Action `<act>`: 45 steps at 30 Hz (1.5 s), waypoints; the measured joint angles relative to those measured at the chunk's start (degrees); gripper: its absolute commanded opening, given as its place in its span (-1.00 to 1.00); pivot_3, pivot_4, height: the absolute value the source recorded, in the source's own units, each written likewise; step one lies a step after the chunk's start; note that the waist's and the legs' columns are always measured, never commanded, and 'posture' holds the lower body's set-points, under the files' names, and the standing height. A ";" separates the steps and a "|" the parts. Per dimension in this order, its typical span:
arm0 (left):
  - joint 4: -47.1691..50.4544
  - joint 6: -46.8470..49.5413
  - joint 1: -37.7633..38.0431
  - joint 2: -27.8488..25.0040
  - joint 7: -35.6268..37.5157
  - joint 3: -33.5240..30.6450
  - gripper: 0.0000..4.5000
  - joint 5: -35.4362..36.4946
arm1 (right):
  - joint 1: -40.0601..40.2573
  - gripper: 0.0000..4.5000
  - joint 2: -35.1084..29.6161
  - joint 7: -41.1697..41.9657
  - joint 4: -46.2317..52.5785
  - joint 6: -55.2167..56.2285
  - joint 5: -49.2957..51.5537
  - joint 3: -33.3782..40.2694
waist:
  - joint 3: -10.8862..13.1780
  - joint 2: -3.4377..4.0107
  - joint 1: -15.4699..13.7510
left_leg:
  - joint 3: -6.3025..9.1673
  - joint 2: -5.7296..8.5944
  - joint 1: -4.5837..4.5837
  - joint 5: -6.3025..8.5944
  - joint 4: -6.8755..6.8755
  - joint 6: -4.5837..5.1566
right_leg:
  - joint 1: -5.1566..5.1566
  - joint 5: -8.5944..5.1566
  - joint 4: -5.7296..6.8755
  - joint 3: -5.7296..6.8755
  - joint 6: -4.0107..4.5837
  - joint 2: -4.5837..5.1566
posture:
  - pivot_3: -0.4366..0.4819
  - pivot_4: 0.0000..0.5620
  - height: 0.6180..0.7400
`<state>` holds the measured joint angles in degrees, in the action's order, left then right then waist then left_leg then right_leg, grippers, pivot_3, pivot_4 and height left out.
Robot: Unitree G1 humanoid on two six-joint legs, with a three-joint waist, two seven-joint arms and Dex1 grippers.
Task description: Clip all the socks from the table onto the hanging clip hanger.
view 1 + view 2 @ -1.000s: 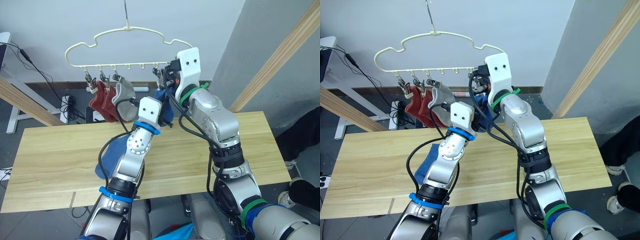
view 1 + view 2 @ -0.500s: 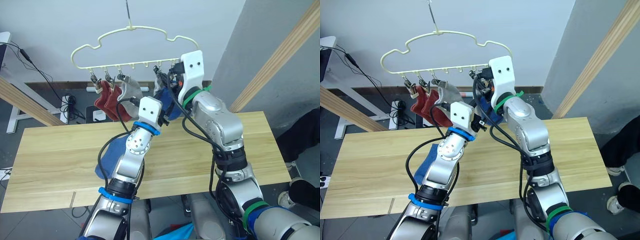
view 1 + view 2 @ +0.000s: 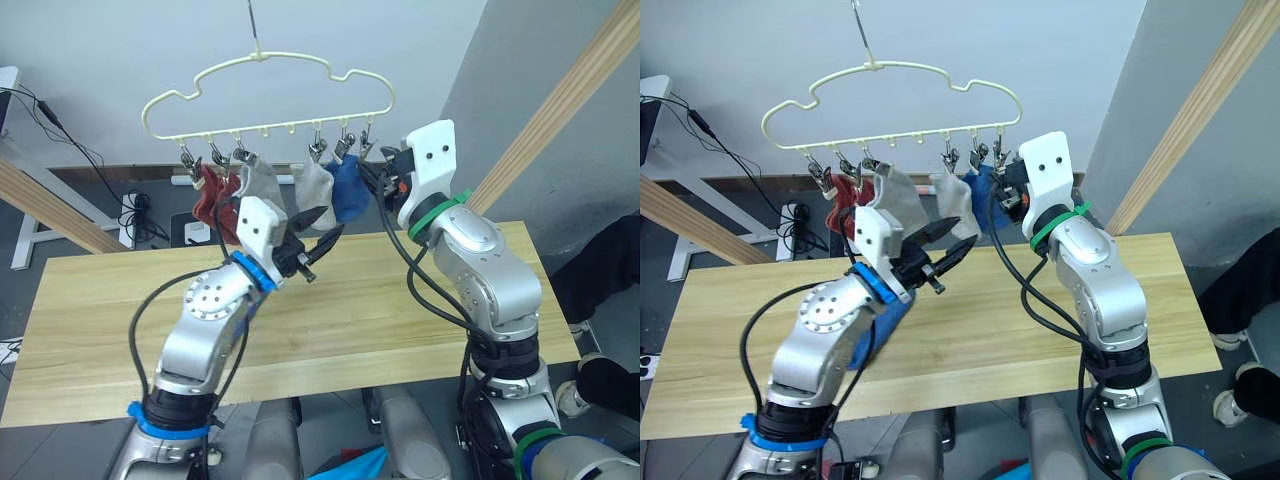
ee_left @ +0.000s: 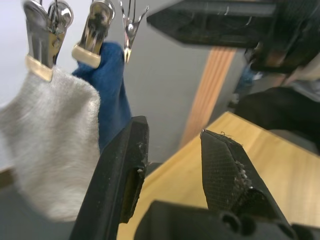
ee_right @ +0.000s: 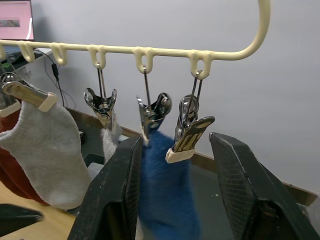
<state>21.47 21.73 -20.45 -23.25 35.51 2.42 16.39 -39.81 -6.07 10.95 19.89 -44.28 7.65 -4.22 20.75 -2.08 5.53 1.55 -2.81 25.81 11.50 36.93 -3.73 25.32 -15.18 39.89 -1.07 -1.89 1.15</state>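
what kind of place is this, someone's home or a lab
Most likely a lab or test room, not a home: a bare wooden table beside a grey wall, loose cables and a power strip on the floor, and a clip hanger rigged overhead with socks.

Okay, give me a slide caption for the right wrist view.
Open right claw facing the clip hanger, a blue sock and grey socks clipped up.

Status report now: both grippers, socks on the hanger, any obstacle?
Left gripper open, empty. Right gripper open beside end clip. Five socks on clip hanger; blue sock on table under left arm. No obstacle.
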 measured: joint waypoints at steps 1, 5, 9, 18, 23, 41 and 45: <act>0.65 2.27 -0.88 -1.88 1.42 -1.09 -0.12 2.22 | -0.51 -0.03 0.28 -0.59 -0.91 0.05 -0.31 0.00 | 0.00 0.00 0.05 | 0.00 0.00 0.00 0.00 0.00 0.00 | 0.00 0.00 0.00 0.00 0.00 0.00 | -0.50 0.22 0.89; 2.01 8.64 -5.07 -8.86 5.62 -5.34 -0.12 8.73 | -2.97 -0.03 1.43 -2.68 -5.68 0.68 -1.77 0.10 | 0.00 0.00 0.19 | 0.00 0.01 0.01 0.00 -0.03 0.00 | 0.01 0.00 -0.03 0.01 0.00 0.00 | -0.46 0.20 0.89; 2.41 10.68 -7.63 -10.69 6.77 -5.84 -0.12 10.77 | -4.27 -0.03 2.49 -3.87 -9.56 2.33 -2.07 0.17 | 0.00 0.00 -0.07 | -0.01 0.02 0.05 0.00 -0.05 0.01 | 0.01 0.15 -0.12 0.02 0.25 0.03 | -0.43 0.18 0.89; 0.84 11.17 -10.59 -10.67 6.08 -6.08 -0.12 11.25 | -6.74 -0.03 3.56 -5.93 -14.98 6.64 -2.63 0.39 | 0.00 0.00 -0.47 | -0.01 0.01 0.07 0.00 -0.06 0.00 | 0.02 0.15 -0.15 0.04 0.26 0.03 | -0.42 0.18 0.89; 0.20 10.33 -11.52 -10.63 5.51 -6.08 -0.12 11.18 | -7.33 -0.03 3.86 -6.84 -17.03 7.88 -3.65 0.65 | 0.00 0.00 -0.50 | -0.02 0.01 0.07 0.00 -0.05 0.00 | 0.02 0.16 -0.14 0.03 0.27 0.03 | -0.42 0.18 0.89; -1.14 10.32 -13.60 -10.31 5.44 -5.87 -0.12 11.26 | -10.97 -0.03 9.29 -7.61 -20.38 9.26 -3.49 1.05 | 0.00 0.00 -0.55 | -0.01 0.01 0.07 0.00 -0.04 0.01 | 0.02 0.16 -0.10 0.04 0.27 0.04 | -0.41 0.18 0.89; -1.17 10.32 -13.62 -10.15 5.57 -5.37 -0.11 11.26 | -10.99 -0.11 9.65 -7.85 -20.81 9.60 -3.50 1.26 | 0.00 0.00 -0.55 | 0.00 0.01 0.07 0.00 -0.03 0.00 | 0.02 0.16 -0.07 0.04 0.27 0.04 | -0.40 0.19 0.89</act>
<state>20.30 32.04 -34.07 -33.40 41.07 -2.95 27.65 -50.80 3.58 3.11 -0.93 -34.68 4.15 -2.96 20.75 -2.08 4.97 1.55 -2.80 25.88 11.50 36.90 -3.73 25.34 -15.02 39.83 -1.03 -1.61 1.19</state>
